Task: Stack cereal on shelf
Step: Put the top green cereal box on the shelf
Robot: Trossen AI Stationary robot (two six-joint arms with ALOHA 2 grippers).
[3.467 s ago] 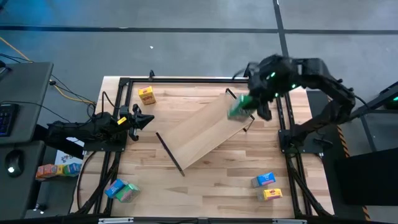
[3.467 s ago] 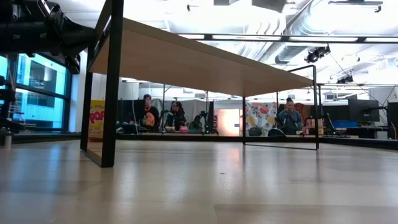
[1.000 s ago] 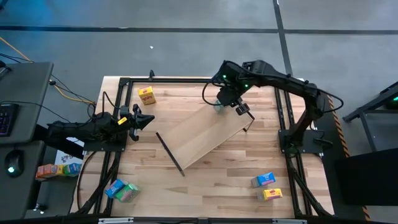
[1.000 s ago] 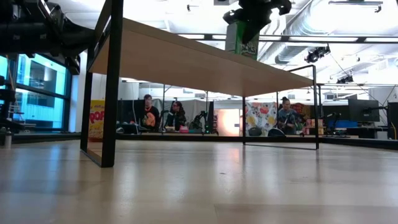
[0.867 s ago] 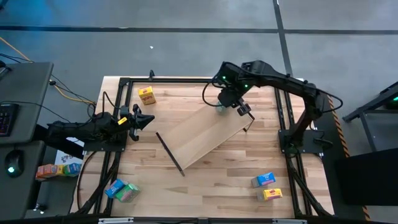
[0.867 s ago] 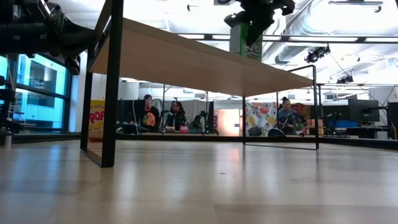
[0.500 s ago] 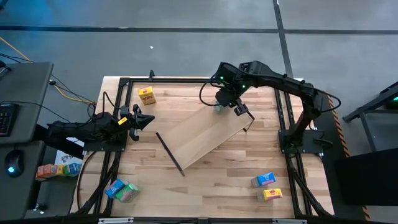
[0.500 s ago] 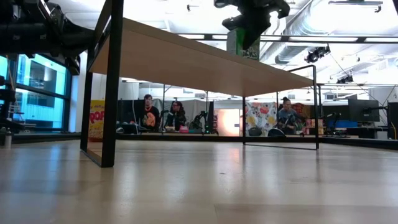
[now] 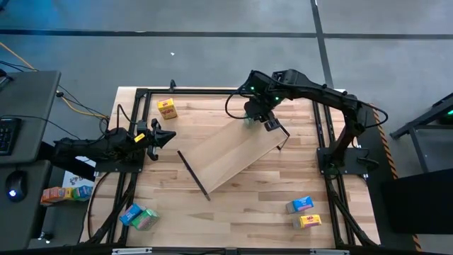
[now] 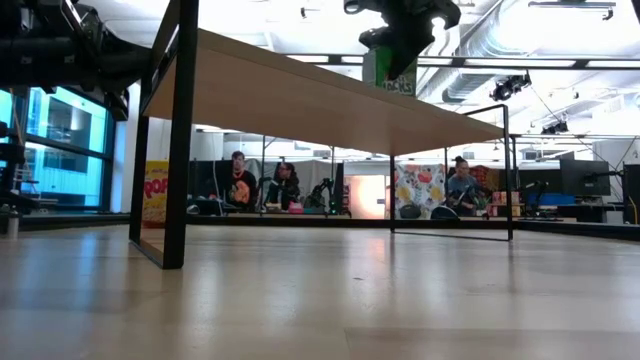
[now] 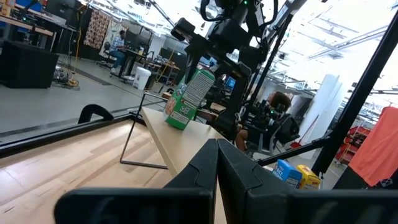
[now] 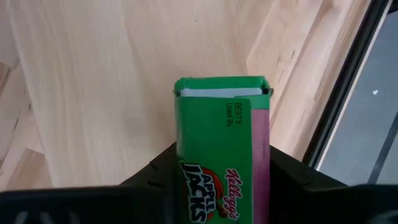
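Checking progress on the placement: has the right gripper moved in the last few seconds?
Yes. The right gripper, now opening around the green cereal box, moved left from the table's right frame to over the shelf's far end.

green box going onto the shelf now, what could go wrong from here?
The green cereal box is upright in the right gripper; if the opening fingers knock it, it may topple. It also sits at the shelf's far corner, near the edge, so a fall could carry it off. The left gripper waits at the table's left side.

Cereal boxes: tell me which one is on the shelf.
The green cereal box, in the right claw at the shelf's far end. The yellow box, the blue box and the others lie on the tabletop.
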